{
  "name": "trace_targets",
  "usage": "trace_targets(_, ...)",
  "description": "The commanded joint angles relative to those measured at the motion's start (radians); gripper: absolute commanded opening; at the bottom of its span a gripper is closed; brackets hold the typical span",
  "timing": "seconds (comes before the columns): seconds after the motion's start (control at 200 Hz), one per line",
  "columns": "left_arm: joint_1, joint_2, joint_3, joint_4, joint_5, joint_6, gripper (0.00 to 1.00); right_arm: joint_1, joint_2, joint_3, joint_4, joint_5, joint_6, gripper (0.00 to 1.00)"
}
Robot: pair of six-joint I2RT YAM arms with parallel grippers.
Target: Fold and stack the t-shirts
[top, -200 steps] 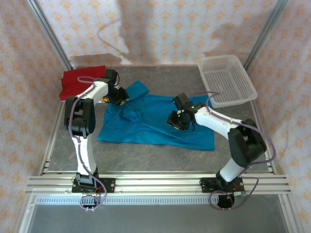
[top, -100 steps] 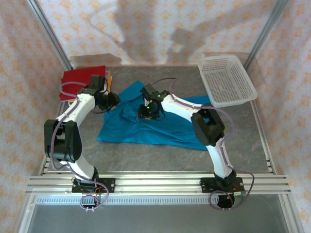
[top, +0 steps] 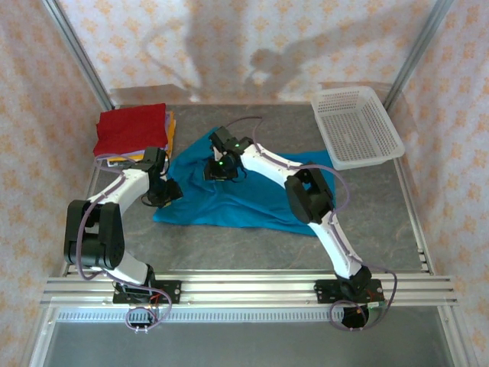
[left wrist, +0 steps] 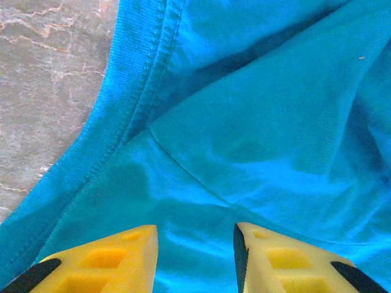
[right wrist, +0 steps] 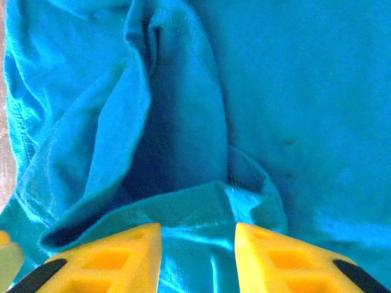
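A high camera overlooks; both wrist cameras hug t-shirt [top: 260, 202].

Right arm [top: 263, 160] farther left over shirt [top: 237, 206]

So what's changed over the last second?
The right gripper swept left across the teal shirt, from its middle to the bunched folds at upper left. The left gripper drew back toward the near-left edge of the shirt. Both stand with jaws apart; whether the right pinches a fold is unclear. The red stack and white basket stayed put.
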Motion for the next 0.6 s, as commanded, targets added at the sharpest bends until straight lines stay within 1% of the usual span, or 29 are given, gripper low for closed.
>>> trace_targets(0.0, -0.001, -0.017, -0.003, -0.036, -0.046, 0.034, 0.39, -0.003, 0.035, 0.076, -0.050, 0.021, -0.031, 0.35)
trace_targets(0.195, -0.003, -0.015, -0.046, -0.023, -0.035, 0.030, 0.39, -0.007, 0.069, 0.111, -0.056, 0.040, -0.025, 0.33)
trace_targets(0.355, -0.003, -0.011, -0.072, -0.018, -0.033, 0.030, 0.39, -0.008, 0.087, 0.110, -0.050, 0.051, -0.017, 0.25)
trace_targets(0.42, -0.003, -0.009, -0.079, -0.016, -0.031, 0.030, 0.39, -0.008, 0.086, 0.112, -0.047, 0.056, -0.018, 0.23)
trace_targets(0.471, -0.003, -0.008, -0.086, -0.012, -0.030, 0.028, 0.39, -0.010, 0.089, 0.118, -0.046, 0.057, -0.016, 0.24)
trace_targets(0.551, -0.004, -0.004, -0.090, -0.010, -0.027, 0.027, 0.39, -0.011, 0.108, 0.136, -0.062, 0.069, -0.012, 0.29)
trace_targets(0.596, -0.005, -0.005, -0.090, -0.010, -0.027, 0.025, 0.39, -0.010, 0.118, 0.138, -0.070, 0.076, -0.009, 0.29)
